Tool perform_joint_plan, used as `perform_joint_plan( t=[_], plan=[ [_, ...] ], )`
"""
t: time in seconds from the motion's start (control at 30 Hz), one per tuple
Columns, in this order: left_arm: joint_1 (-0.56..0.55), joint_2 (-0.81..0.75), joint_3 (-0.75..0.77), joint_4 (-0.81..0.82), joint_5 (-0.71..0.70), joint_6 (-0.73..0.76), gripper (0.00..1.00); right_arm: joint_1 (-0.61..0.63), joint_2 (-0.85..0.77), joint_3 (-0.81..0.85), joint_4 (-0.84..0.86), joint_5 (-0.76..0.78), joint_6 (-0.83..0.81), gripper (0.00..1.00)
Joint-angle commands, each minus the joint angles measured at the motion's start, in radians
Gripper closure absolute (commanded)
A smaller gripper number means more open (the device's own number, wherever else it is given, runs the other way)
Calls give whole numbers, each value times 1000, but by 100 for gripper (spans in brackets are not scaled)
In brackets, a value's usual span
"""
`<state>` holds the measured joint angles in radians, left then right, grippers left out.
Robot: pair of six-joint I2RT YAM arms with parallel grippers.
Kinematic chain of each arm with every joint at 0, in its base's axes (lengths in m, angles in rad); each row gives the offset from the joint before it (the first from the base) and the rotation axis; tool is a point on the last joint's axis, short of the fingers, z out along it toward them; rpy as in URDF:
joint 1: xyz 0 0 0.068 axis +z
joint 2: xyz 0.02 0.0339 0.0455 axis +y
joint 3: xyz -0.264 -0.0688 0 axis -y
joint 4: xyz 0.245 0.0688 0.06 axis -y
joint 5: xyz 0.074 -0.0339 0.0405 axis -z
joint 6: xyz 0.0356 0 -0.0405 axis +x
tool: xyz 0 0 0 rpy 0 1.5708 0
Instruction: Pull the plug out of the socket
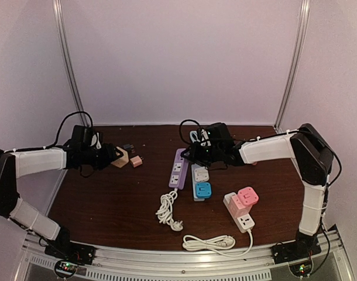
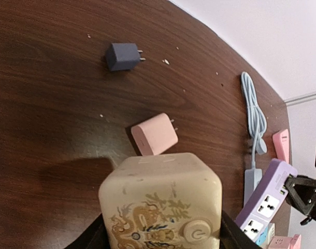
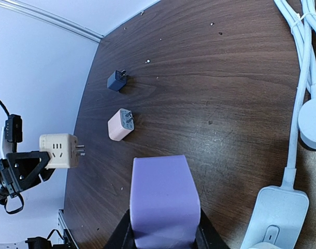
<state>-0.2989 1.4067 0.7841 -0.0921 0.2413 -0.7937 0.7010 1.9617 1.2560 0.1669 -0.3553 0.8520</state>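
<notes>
While a coiled white cord (image 1: pixel 210 241) and a white power strip (image 1: pixel 241 206) with pink plugs lie untouched near the front edge of the bench (image 1: pixel 108 205), the work sits farther back. The right hand (image 3: pixel 163 236) is clamped on the end of the purple power strip (image 3: pixel 160 192), probably to pin it against the pull. The left hand (image 2: pixel 163 234) grips the beige cube plug (image 2: pixel 160 197), apparently raised off the bench. Its pins are bare and well apart from the strip, so it looks already out. Beyond lie a loose pink charger (image 2: pixel 154 134) and a dark blue charger (image 2: pixel 123 56).
</notes>
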Motion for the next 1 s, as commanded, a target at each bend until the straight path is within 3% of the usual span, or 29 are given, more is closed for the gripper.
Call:
perform_joint_plan(
  t=[0.0,0.2,0.63,0.97],
  plan=[
    [100,23,-15,176,86,-56,81,6,-54,4,13,3,-16,100],
    [196,153,9,258,157,-85,80,7,-71,-3,6,1,-21,100],
    [224,303,48,279,172,-71,74,7,-116,0,-44,10,-54,100],
    [224,295,60,138,83,6,43,8,-98,28,-61,0,-63,100]
  ],
)
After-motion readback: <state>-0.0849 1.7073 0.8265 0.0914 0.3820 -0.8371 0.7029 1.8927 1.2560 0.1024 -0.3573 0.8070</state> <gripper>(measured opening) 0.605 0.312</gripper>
